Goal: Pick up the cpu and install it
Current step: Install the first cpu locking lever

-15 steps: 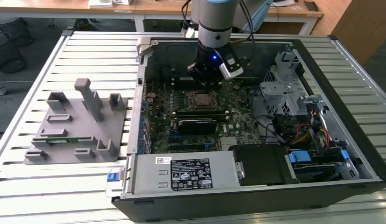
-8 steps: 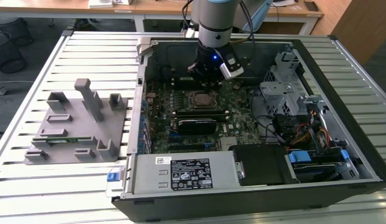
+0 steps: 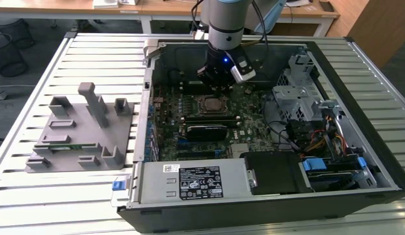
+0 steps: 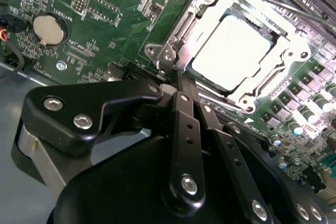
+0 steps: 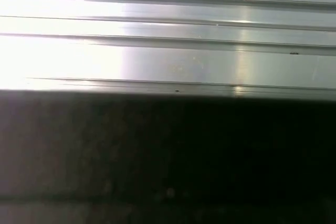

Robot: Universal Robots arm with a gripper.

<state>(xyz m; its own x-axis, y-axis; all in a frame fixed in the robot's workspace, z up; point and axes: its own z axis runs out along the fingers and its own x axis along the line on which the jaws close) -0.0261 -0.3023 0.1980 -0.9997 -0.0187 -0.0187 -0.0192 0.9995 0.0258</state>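
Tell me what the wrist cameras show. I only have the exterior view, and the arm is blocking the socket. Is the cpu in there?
Observer: Yes. In the second wrist view the cpu lies flat inside the metal socket frame, with its shiny top facing up.
Operator: Where is the gripper relative to it?
Observer: The tip of the gripper is at the frame's edge, beside the cpu and not over its top.
Operator: Does the first wrist view add anything?
Observer: It faces pale ribbed metal next to a dark band.
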